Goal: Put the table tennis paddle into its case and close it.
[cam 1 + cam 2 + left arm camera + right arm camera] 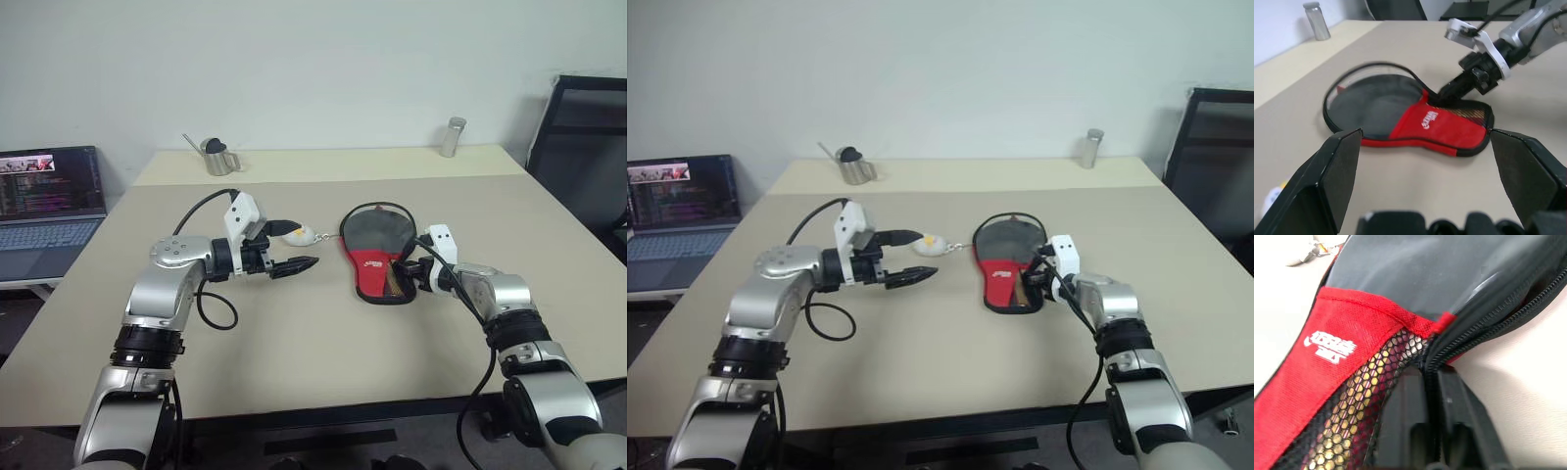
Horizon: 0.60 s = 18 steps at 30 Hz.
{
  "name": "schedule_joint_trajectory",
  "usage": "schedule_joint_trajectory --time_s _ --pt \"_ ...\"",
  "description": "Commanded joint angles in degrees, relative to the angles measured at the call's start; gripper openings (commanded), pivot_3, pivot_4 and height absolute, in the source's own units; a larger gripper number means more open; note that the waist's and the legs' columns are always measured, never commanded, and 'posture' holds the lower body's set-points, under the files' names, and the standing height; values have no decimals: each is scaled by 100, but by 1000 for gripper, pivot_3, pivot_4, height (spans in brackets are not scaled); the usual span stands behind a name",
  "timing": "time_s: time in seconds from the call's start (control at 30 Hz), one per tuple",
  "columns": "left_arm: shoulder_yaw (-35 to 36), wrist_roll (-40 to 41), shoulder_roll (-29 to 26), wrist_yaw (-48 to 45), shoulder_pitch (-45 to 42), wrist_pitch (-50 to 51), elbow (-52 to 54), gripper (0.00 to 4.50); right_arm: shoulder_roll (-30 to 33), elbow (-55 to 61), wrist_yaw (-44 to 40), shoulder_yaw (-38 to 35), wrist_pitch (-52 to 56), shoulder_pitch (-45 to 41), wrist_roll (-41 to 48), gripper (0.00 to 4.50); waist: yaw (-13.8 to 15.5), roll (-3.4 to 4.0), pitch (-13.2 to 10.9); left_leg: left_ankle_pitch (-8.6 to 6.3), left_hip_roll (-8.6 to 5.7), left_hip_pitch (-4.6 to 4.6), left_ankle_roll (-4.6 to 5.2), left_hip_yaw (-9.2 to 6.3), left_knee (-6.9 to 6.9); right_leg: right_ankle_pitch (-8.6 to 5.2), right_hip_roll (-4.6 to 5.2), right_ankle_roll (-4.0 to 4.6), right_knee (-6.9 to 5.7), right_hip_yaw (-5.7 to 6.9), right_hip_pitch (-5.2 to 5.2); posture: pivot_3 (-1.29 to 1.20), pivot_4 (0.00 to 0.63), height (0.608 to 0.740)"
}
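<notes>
On the table (294, 343), the case (377, 257) lay near-to-far; its right zipper edge was pinched by the right tool (412, 275), the left tool (294, 264) wide, apart.

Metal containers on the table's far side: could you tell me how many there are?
2. A small metal watering can stands on the far left of the table, and a metal cylinder stands on the far right. None seems hidden.

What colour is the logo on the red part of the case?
White, printed on the red front of the case; the logo shows best in the right wrist view.
</notes>
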<state>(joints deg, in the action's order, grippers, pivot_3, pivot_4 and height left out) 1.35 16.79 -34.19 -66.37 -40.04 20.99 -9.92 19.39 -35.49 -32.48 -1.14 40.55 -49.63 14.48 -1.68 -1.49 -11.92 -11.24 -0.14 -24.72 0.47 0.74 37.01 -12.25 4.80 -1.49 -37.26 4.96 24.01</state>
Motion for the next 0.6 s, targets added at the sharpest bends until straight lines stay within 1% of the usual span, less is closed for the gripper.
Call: schedule_joint_trajectory --time_s 0.03,0.23,0.43,0.6 --pt "0 256 -280 -333 135 114 442 4500 -161 327 -160 43 360 18 138 22 -15 0 0 0 0 0 0 2 -2 0 0 0 0 -2 2 0 150 740" --pt "23 448 -689 -742 540 258 703 4500 -396 1151 -247 90 959 162 379 22 -25 1 0 -1 17 0 -1 9 -5 0 -17 1 2 -12 8 0 150 740" --pt "90 819 -853 -752 1173 639 1370 4500 -622 2032 -201 156 1573 472 611 22 -17 2 -1 -3 60 0 -4 31 -5 10 -61 18 14 -56 17 0 150 740" --pt "82 963 -1005 -717 1652 769 1824 4500 -765 2842 -13 212 2108 828 780 22 -12 2 -1 -4 73 4 -5 52 -6 9 -72 17 15 -73 24 0 150 740"
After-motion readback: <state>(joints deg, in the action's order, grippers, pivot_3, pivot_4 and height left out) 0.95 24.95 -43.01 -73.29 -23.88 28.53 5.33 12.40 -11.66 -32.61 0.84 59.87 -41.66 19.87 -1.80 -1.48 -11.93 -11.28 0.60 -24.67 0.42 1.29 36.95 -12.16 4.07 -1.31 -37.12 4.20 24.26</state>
